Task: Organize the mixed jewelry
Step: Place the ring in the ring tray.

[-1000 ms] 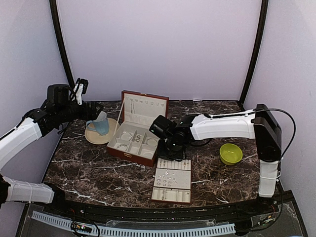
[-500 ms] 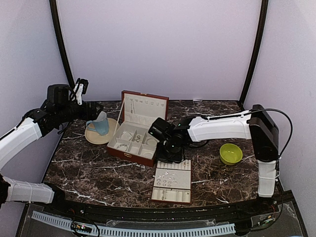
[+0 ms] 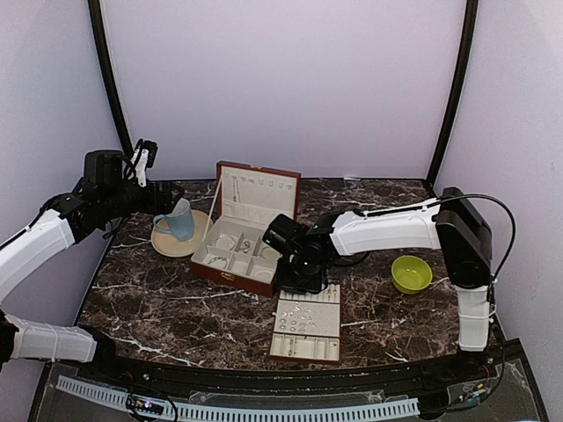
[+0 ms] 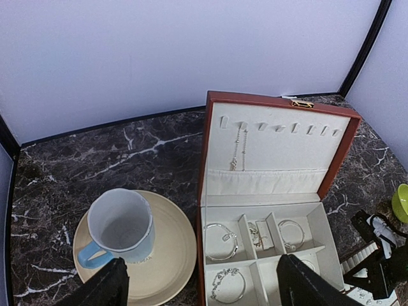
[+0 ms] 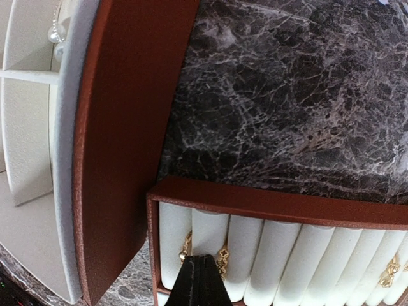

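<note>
Jewelry studs flank the right gripper, fully closed; left gripper gapes, empty.

In the middle of the table you have the open box, its lid standing at the far side. The mug sits on a saucer just left of the box. The slotted tray lies just near-right of the box, and the bowl is well to the right. In the box's compartments lie bracelets, a chain hangs on the lid, and small pieces rest on the tray.
</note>
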Tool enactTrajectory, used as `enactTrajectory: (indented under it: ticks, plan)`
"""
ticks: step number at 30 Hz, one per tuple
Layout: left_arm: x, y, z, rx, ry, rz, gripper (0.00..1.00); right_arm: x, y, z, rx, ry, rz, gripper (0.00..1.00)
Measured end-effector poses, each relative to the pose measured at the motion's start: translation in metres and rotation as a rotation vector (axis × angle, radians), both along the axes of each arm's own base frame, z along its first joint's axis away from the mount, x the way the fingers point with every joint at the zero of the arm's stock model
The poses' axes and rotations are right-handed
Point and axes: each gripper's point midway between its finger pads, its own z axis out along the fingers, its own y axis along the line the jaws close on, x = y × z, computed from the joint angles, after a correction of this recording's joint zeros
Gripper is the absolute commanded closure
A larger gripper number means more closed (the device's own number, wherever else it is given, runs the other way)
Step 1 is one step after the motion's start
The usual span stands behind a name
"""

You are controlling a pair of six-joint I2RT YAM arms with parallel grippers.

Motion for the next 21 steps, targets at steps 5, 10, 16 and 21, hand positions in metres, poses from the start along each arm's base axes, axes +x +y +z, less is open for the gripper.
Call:
enactTrajectory:
  ticks: [5,10,16,21]
  plan:
    - [0.000,0.000,0.000,0.000,0.000,0.000,0.17,0.000,0.000,0.000,0.001,-0.001,0.000,1.00]
    - [0.000,0.001,-0.001,0.003,0.000,0.006,0.15,0.001,0.000,0.001,0.004,-0.011,0.007,1.00]
    - [0.000,0.008,-0.009,0.024,0.000,0.040,0.13,0.010,-0.005,0.026,0.020,-0.112,0.028,0.81]
    - [0.004,0.019,-0.009,0.040,-0.007,0.085,0.12,0.022,-0.023,0.090,0.087,-0.275,0.021,0.74]
